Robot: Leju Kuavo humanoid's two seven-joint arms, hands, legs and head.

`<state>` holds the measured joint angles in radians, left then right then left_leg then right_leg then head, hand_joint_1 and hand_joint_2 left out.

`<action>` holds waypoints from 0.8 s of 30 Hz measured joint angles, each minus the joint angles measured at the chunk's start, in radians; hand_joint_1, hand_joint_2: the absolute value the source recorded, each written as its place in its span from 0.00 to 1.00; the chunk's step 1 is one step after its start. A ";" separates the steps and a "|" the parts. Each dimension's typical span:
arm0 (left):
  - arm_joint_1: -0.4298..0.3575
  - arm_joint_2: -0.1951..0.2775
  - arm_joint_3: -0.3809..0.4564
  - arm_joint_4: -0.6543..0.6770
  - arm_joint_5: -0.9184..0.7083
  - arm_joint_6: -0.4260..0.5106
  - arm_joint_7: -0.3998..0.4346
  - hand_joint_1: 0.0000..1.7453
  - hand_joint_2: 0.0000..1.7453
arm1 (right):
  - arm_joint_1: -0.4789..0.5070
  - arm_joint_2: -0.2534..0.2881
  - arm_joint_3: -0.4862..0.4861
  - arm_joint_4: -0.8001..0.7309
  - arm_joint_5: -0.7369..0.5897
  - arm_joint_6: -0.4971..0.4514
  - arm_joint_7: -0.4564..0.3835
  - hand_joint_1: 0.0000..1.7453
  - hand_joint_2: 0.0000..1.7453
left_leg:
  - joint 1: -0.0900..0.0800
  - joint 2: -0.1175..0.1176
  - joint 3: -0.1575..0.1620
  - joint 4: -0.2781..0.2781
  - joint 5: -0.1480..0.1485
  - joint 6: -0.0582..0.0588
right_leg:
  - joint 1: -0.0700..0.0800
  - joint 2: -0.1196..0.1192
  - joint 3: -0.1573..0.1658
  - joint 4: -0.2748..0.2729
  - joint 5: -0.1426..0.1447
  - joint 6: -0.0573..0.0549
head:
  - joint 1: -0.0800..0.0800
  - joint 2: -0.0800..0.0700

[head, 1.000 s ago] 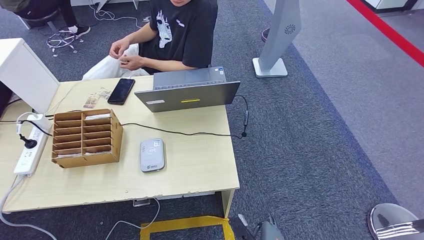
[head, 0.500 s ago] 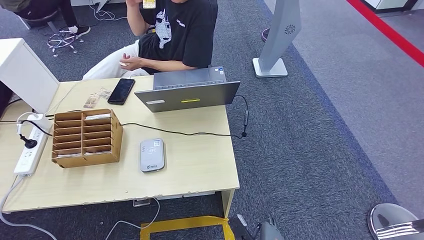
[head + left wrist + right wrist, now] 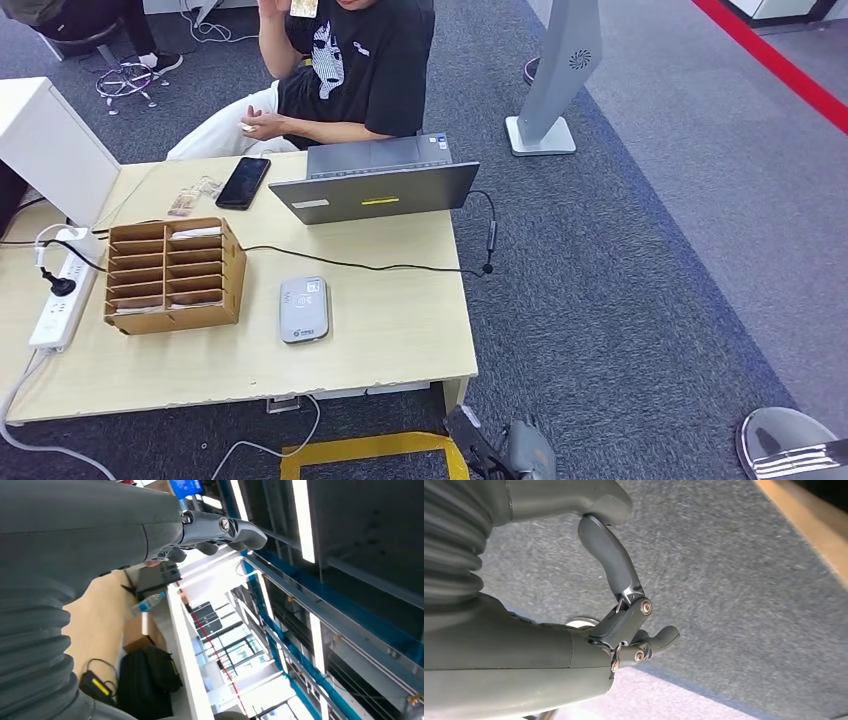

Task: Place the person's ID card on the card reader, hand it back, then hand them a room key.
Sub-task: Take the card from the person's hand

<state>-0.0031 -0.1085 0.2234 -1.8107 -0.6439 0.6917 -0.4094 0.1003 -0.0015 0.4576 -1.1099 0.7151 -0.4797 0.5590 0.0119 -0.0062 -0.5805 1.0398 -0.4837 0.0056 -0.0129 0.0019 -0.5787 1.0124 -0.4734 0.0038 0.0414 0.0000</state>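
Observation:
A seated person in a black T-shirt (image 3: pixel 360 65) holds a yellowish ID card (image 3: pixel 303 7) up in a raised hand, far beyond the table. The grey card reader (image 3: pixel 304 309) lies flat on the wooden table (image 3: pixel 400 330), nothing on it. A wooden slotted rack (image 3: pixel 172 275) beside it holds white room key cards (image 3: pixel 195 233). My right hand (image 3: pixel 629 625) hangs low over grey carpet, fingers apart and empty; it shows at the lower edge of the head view (image 3: pixel 505 452), below the table's near right corner. My left hand (image 3: pixel 215 530) holds nothing, fingers stretched out.
An open laptop (image 3: pixel 375 180) stands at the table's far side, a cable (image 3: pixel 380 267) running across to the right edge. A black phone (image 3: pixel 242 182) lies at the far left. A white power strip (image 3: pixel 58 295) sits left of the rack. Yellow floor tape (image 3: pixel 370 448) runs under the table.
The person lifted one hand from the lap and raised the ID card high. My right hand has crept left at the lower edge of the head view.

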 joint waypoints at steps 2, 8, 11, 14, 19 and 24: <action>-0.076 0.055 -0.033 0.060 -0.076 -0.004 0.059 0.00 1.00 | -0.018 0.009 -0.008 0.027 -0.012 -0.001 -0.031 0.00 1.00 | 0.000 0.000 0.000 0.000 0.001 -0.001 | 0.000 0.000 0.000 0.001 0.000 -0.001 | 0.000 0.000; -0.272 0.161 -0.105 0.257 -0.234 -0.018 0.183 0.00 1.00 | -0.051 0.040 -0.022 0.071 -0.028 -0.003 -0.062 0.00 1.00 | 0.000 0.000 0.000 0.000 0.002 -0.002 | 0.001 0.001 -0.001 0.001 0.002 -0.001 | 0.000 0.000; -0.364 0.191 -0.134 0.381 -0.279 -0.011 0.218 0.00 1.00 | -0.068 0.054 -0.023 0.095 -0.045 -0.010 -0.087 0.00 1.00 | 0.000 0.000 -0.001 0.000 0.002 -0.002 | 0.000 0.001 -0.001 0.001 0.002 -0.001 | 0.000 0.000; -0.451 0.200 -0.148 0.503 -0.288 -0.005 0.235 0.00 1.00 | -0.087 0.065 -0.026 0.121 -0.060 -0.019 -0.113 0.00 1.00 | 0.000 0.000 -0.001 0.000 0.002 -0.002 | 0.000 0.002 -0.001 0.001 0.002 -0.001 | 0.000 0.000; -0.571 0.193 -0.150 0.683 -0.313 -0.001 0.255 0.00 1.00 | -0.119 0.082 -0.035 0.169 -0.103 -0.038 -0.175 0.00 1.00 | 0.000 0.000 -0.001 0.001 0.002 -0.002 | 0.000 0.002 -0.002 0.001 0.002 -0.001 | 0.000 0.000; -0.629 0.177 -0.150 0.795 -0.335 0.000 0.250 0.00 1.00 | -0.137 0.083 -0.047 0.219 -0.136 -0.043 -0.218 0.00 1.00 | 0.000 0.001 -0.002 0.001 0.002 -0.002 | 0.000 0.002 -0.002 0.001 0.002 -0.001 | 0.000 0.000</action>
<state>-0.6317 0.0682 0.0736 -1.0158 -0.9792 0.6915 -0.1596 -0.0363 0.0816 0.4109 -0.8909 0.5792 -0.5226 0.3411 0.0116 -0.0052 -0.5825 1.0404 -0.4815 0.0036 -0.0126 0.0041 -0.5807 1.0134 -0.4713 0.0031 0.0418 0.0000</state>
